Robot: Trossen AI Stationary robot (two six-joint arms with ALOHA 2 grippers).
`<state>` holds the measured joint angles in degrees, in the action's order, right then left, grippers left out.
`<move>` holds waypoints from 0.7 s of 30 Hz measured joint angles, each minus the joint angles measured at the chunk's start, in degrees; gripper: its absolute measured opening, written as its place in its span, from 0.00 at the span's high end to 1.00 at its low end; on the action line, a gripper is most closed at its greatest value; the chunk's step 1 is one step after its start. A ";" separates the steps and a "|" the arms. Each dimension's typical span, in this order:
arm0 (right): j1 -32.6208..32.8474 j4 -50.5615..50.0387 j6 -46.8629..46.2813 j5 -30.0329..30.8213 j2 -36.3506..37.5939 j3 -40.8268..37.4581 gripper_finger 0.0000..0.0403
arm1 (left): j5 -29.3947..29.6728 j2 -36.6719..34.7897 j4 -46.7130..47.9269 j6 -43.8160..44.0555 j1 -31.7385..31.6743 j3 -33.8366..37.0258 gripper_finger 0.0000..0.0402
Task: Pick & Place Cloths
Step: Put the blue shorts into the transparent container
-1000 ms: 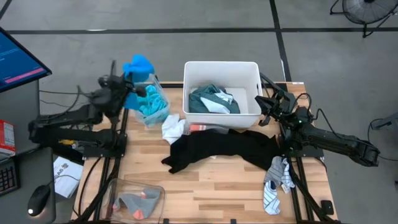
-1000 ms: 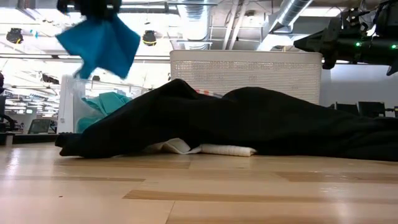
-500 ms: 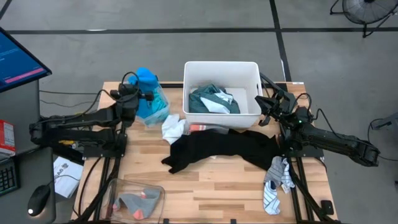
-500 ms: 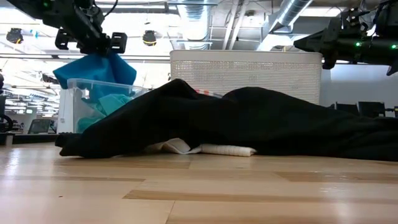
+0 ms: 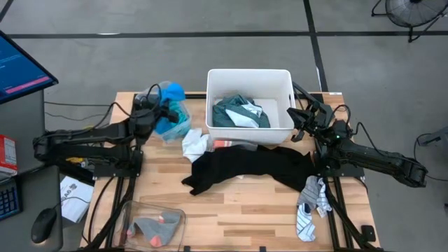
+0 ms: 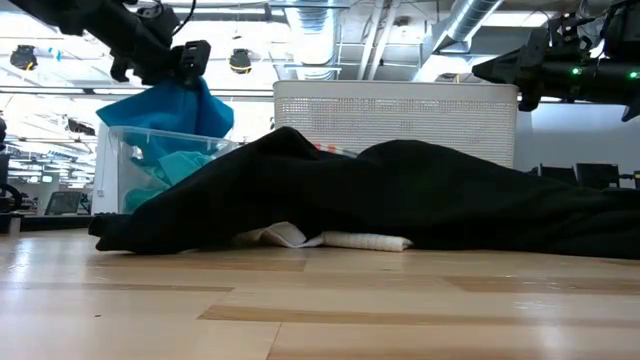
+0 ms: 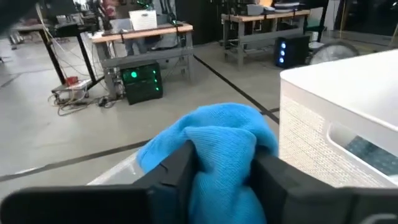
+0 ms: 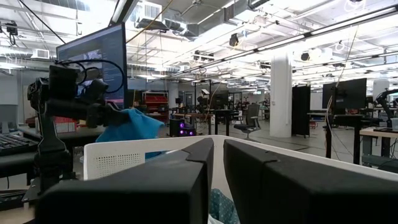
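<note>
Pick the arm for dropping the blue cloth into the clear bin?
Left. Its tool already grips the blue cloth directly over the clear bin. The right tool waits empty by the white tub's far side.

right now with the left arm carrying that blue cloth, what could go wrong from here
The left gripper holds the bright blue cloth over the clear bin, already holding turquoise cloth; released off-centre, it may drape over the rim. The black garment lies apart from the bin, in front and to its right, and could snag a low retreat.
</note>
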<state>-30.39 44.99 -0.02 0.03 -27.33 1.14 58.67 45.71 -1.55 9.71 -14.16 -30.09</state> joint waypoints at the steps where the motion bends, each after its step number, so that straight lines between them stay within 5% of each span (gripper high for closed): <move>1: 0.00 -0.01 -0.02 0.00 -0.02 0.00 0.91 | 0.47 -0.40 0.10 -0.30 0.01 -0.01 0.70; 11: -0.01 0.00 -0.01 0.00 -0.02 0.01 0.91 | 14.76 -2.51 0.19 2.98 0.01 0.00 0.53; 21: -0.01 0.00 0.01 0.00 0.00 0.00 0.91 | 13.84 -7.62 -1.30 5.62 0.01 -5.02 0.51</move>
<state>-30.40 44.99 -0.01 0.03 -27.33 1.14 72.51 38.09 -2.85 15.33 -14.15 -35.11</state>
